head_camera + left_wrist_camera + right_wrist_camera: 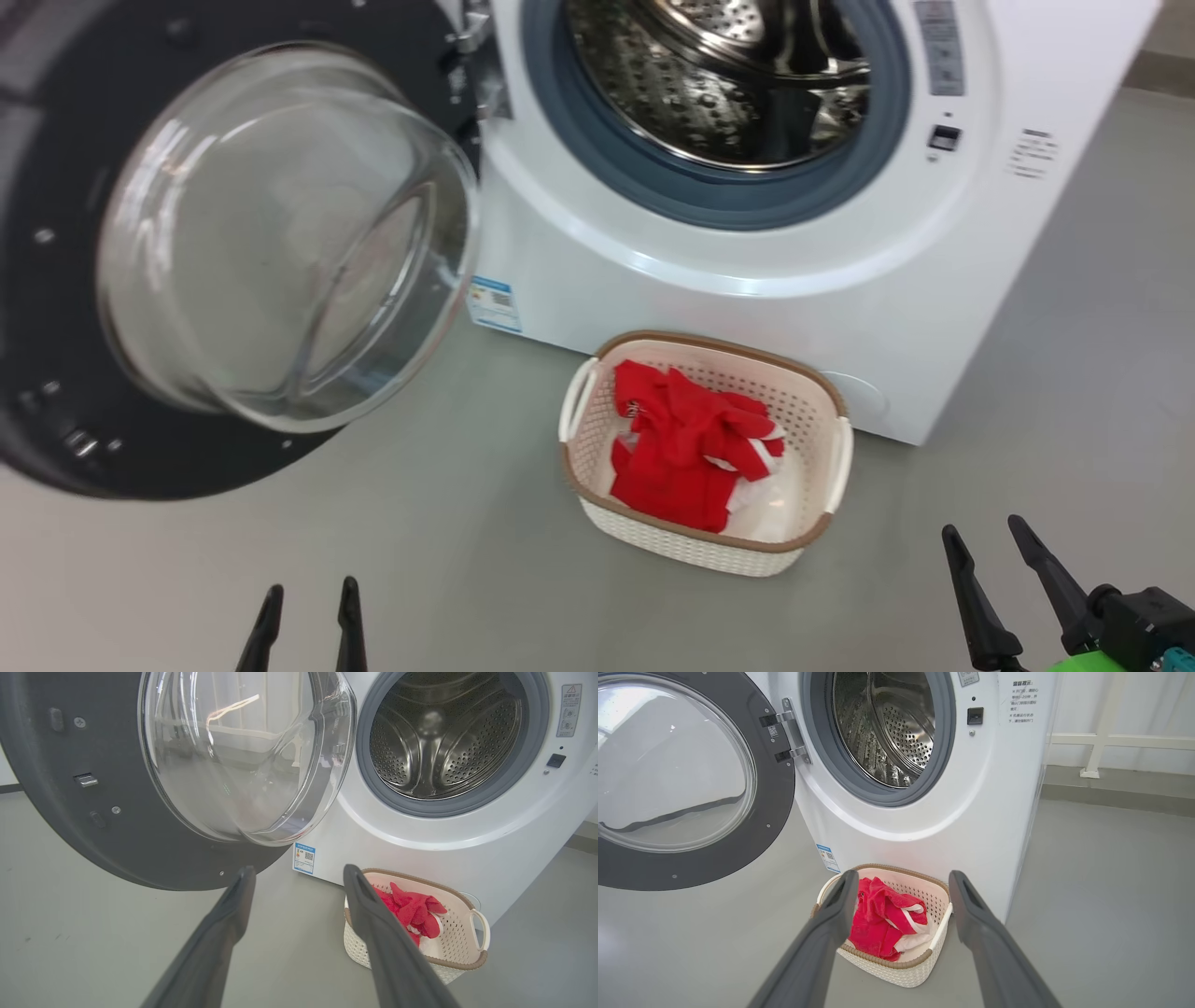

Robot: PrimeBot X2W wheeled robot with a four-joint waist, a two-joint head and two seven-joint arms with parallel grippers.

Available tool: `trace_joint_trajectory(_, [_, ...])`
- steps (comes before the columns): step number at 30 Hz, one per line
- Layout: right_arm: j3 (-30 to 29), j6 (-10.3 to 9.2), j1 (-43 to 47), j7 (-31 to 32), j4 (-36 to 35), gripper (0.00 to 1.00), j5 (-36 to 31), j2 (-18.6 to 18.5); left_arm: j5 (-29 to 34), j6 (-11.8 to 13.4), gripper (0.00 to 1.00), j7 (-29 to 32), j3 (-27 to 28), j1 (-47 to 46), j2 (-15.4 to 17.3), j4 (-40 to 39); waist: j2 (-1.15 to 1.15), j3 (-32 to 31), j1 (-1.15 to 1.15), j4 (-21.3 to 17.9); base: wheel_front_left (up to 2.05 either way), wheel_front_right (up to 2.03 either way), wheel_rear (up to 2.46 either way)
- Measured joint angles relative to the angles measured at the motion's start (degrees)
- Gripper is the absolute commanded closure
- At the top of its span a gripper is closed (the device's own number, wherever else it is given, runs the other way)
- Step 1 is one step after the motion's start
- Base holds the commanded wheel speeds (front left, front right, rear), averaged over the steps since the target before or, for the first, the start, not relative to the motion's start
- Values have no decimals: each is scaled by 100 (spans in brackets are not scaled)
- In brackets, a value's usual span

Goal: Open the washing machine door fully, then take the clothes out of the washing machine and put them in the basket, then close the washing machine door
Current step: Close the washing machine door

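Observation:
The white washing machine [747,271] [420,849] [971,812] stands with its steel drum showing no laundry. Its door [84,280] [70,812] [770,793] hangs swung wide to the left, glass bowl facing out. On the floor in front sits the cream basket [822,411] [462,947] [896,970], holding the red clothes [686,448] [411,910] [878,924]. My left gripper [308,597] [299,877] is open and holds nothing, low at the left, short of the door. My right gripper [985,537] [903,882] is open too, right of the basket.
Grey floor [448,560] spreads around the machine and basket. A blue label [495,303] marks the machine's lower left corner. In the right wrist view a white rail [1111,742] and wall stand behind the machine to the right.

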Motion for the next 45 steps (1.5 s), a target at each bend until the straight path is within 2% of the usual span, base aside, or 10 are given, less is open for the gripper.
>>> trace_joint_trajectory(11, [459, 1, -193, 0, 153, 0, 46, -149, -263, 261, 0, 0, 149, 244, 5, -123, 0, -33, 0, 795, 0, 0, 0])
trace_joint_trajectory(20, [899, 0, -655, 0, 380, 0, 190, -352, -458, 504, 0, 1, 183, 321, 4, -376, 0, 116, 0, 945, 0, 0, 0])
trace_joint_trajectory(32, [994, 0, -738, 0, 446, 0, 293, -412, -535, 567, 0, 1, 188, 422, 5, -558, 0, 109, 0, 936, 0, 0, 0])
trace_joint_trajectory(33, [989, 0, -738, 0, 446, 0, 293, -408, -535, 566, 3, 0, 188, 422, 5, -576, 0, 107, 0, 934, 0, 0, 0])
trace_joint_trajectory(34, [981, 0, -738, 0, 446, 0, 293, -400, -535, 549, 20, 0, 188, 422, 5, -600, 0, 103, 0, 931, 0, 0, 0])
trace_joint_trajectory(35, [976, 1, -737, 0, 446, 0, 293, -393, -545, 534, 49, 0, 192, 421, 5, -646, 0, 96, 0, 928, 0, 0, 0])
trace_joint_trajectory(36, [965, 1, -736, 0, 444, 0, 292, -382, -564, 492, 67, 0, 209, 419, 4, -706, 0, 90, 0, 924, 0, 0, 0])
trace_joint_trajectory(37, [948, 1, -734, 0, 441, 0, 292, -364, -584, 450, 95, 0, 235, 417, 4, -782, 0, 84, 0, 920, 0, 0, 0])
trace_joint_trajectory(38, [928, 1, -732, 0, 437, 0, 292, -341, -586, 390, 100, 0, 276, 414, 4, -882, 0, 79, 0, 916, 0, 0, 0])
trace_joint_trajectory(45, [818, 1, -641, 0, 387, 0, 285, -242, -425, -162, 100, 0, 912, -39, -1, -1783, 0, 89, 0, 895, 0, 0, 0])
